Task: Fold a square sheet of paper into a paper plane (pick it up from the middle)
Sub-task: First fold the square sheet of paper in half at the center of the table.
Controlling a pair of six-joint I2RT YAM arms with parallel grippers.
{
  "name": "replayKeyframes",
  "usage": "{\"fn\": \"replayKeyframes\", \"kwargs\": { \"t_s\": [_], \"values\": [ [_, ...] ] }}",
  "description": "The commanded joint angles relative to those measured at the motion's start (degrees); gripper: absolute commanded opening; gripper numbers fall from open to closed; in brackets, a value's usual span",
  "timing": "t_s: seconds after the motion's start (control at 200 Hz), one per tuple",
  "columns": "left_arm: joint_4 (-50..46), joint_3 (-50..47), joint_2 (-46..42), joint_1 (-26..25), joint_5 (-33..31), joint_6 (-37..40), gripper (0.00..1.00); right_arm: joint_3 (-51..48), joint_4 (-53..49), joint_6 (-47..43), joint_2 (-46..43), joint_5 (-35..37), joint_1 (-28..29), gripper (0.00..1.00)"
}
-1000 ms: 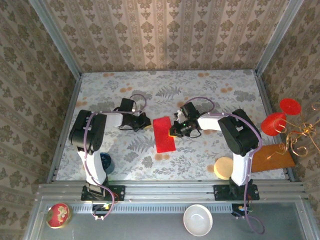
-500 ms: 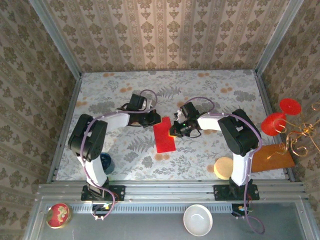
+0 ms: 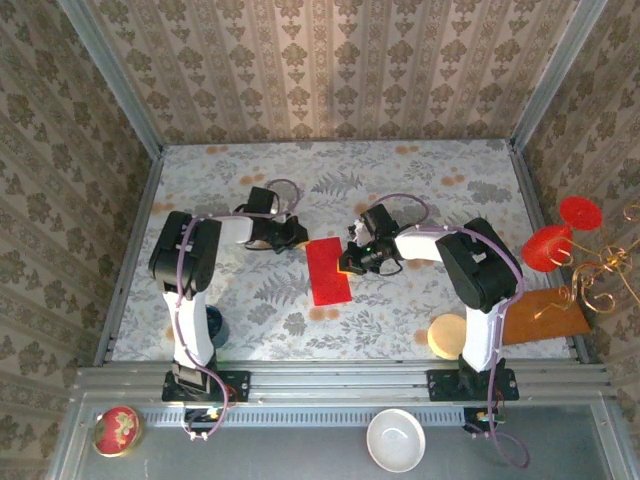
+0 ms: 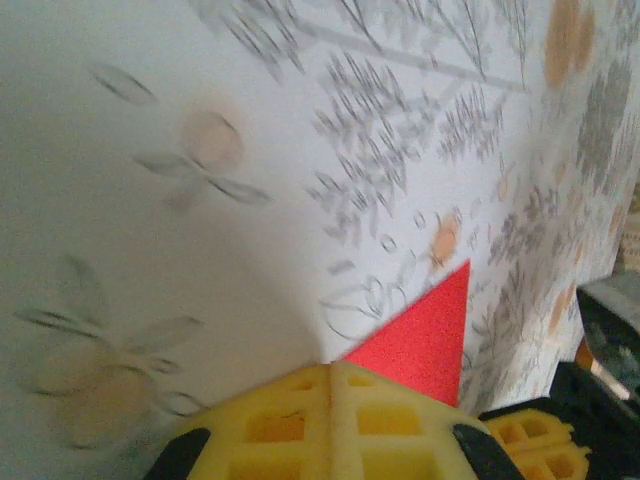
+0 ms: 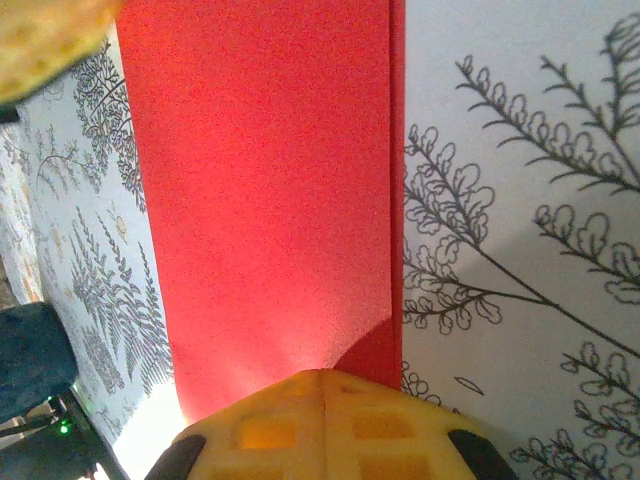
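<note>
So the red paper (image 3: 328, 271) is lying flat pretty much dead centre of the table (image 3: 420, 190). It reads as a tall rectangle rather than a square, so I'd guess it's been folded in half once and the plane is nowhere near done. In the right wrist view a thin second layer peeks out along its 3 o'clock side.

The left gripper (image 3: 297, 240) is closed up on nothing, moving just off the paper's 10 o'clock corner. The right gripper (image 3: 349, 262) is closed tight too, sitting on the paper's 3 o'clock edge. To me that looks like pressing down, not pinching.

Handling-wise, this stuff should be super light and floppy. It'll likely skate around on the table and take a crease the second you squeeze it wrong. I'd pin it flat with one closed gripper and tease up the middle gently with the other, because a hard pinch would probably just crumple it.
</note>
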Motion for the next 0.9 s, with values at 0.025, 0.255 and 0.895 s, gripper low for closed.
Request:
{"fn": "replayKeyframes", "kwargs": {
  "t_s": [0.025,0.255,0.895],
  "values": [
    [-5.86,3.12,1.6,3.47,-3.92,4.2,0.0,-6.91,-17.21,-1.61,9.73,23.33,-1.01,0.05],
    [-9.42,3.8,-5.83,1.63,-4.95,4.29,0.0,-6.34,-16.5,-1.18,8.32,20.9,-1.01,0.05],
    [5.22,-16.91,-23.05,-15.71,-20.23,-17.81,0.34,-4.85,-2.25,10.68,-13.41,2.05,-1.44,0.23]
  ]
}}
